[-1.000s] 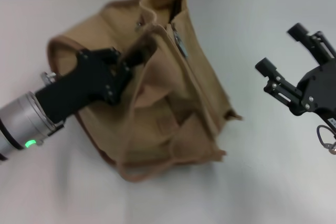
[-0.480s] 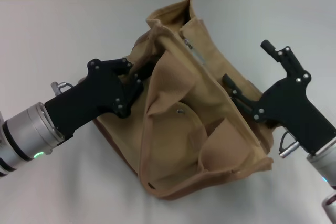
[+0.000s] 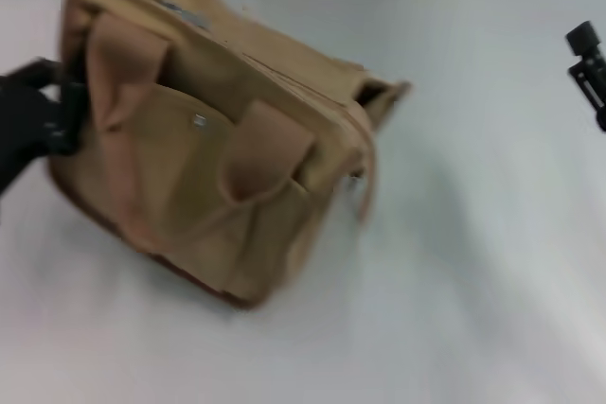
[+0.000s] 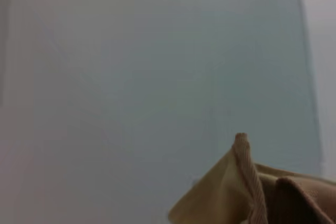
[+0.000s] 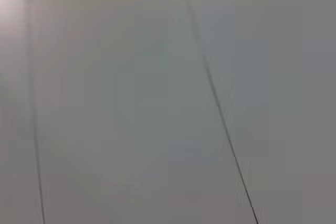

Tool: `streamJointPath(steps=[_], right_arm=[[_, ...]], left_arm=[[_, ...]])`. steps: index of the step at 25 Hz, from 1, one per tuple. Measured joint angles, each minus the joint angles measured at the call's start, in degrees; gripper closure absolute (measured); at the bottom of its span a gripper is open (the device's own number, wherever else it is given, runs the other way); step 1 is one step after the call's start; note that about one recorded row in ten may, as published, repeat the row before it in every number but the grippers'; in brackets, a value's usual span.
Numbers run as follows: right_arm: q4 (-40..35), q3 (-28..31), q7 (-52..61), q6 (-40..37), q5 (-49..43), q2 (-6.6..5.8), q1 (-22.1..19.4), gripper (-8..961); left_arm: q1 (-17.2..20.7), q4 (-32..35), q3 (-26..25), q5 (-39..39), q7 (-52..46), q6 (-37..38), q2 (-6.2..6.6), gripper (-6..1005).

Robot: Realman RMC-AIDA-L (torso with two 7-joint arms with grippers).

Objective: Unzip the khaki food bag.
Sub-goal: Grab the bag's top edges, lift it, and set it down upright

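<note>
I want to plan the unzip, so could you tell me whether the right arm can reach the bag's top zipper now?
Probably yes: the right tool is far off at the table's edge, with only bare table between it and the khaki food bag.

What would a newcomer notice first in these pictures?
The khaki food bag fills the left half of the white table, pocket side up. The left gripper is at the bag's left end. The right gripper is only partly visible at the far right edge, away from the bag.
</note>
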Motion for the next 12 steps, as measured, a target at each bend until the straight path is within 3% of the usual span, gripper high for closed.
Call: streamJointPath(steps=[2, 3, 6, 8, 12], right_arm=[[-2.51, 0.07, 7.22, 2.82, 0.01, -0.11, 0.18, 111], [-3.00, 0.06, 9.20, 4.17, 0.01, -0.10, 0.36, 111], [-3.33, 0.00, 10.01, 6.18, -0.06, -0.02, 0.98, 111], [-3.14, -0.25, 9.74, 7.02, -0.20, 0.05, 1.40, 111], [-2.70, -0.45, 9.50, 8.41, -0.29, 0.15, 1.65, 111]], left_arm=[[1.09, 1.94, -1.66, -0.01, -1.03, 0.54, 0.07, 940], [2.04, 7.64, -3.31, -0.10, -5.64, 4.44, 0.21, 940], [1.61, 8.68, -3.25, -0.12, -6.09, 6.04, 0.19, 940], [-0.50, 9.49, -1.34, 0.38, -5.42, 8.64, -0.02, 940], [-3.56, 9.83, 8.86, 0.58, -2.59, 8.27, 0.04, 940]])
